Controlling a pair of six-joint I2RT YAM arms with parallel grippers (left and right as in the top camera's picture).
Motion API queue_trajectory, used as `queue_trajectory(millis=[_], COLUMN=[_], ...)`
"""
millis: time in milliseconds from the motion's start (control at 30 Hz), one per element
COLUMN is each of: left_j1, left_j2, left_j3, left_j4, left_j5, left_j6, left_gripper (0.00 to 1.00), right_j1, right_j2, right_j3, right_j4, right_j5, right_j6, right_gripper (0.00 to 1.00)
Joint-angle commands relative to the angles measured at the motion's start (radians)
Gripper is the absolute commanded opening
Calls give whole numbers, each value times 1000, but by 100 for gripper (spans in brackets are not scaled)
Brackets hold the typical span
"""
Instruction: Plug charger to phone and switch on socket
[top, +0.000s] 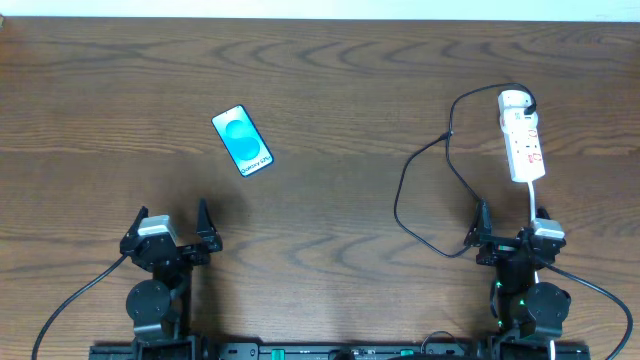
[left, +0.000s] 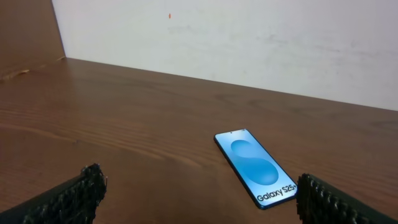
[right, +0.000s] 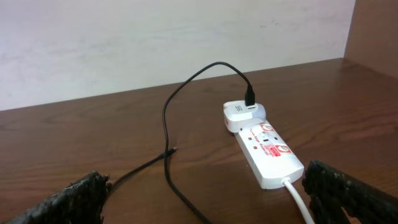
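Finding no step done: phone (top: 242, 140) lies upper left, charger (right: 165, 121) tip loose at right, well apart; socket (top: 523, 140) upper right awaits switching. Left gripper (top: 170, 216) and right gripper (top: 512, 222) spread, empty.

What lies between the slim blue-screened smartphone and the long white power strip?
Bare wooden tabletop, then a thin black cable looping near the white power strip; the overhead view shows it.

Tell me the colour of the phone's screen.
Bright blue-cyan with two rounded shapes; the phone shows best in the left wrist view.
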Motion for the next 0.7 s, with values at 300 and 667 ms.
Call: queue_trajectory(millis=[300, 667], left_j1=[4, 4], left_j2=[-7, -7], left_j3=[-17, -17], left_j4=[-31, 212], left_j5=[2, -13], left_j6=[10, 10], left_gripper=[100, 99], right_j1=[9, 9], right_j2=[-6, -6], right_j3=[-3, -3], right_j4=[-3, -3], right_j5=[-2, -2], right_j6=[-13, -13], right_gripper=[99, 99])
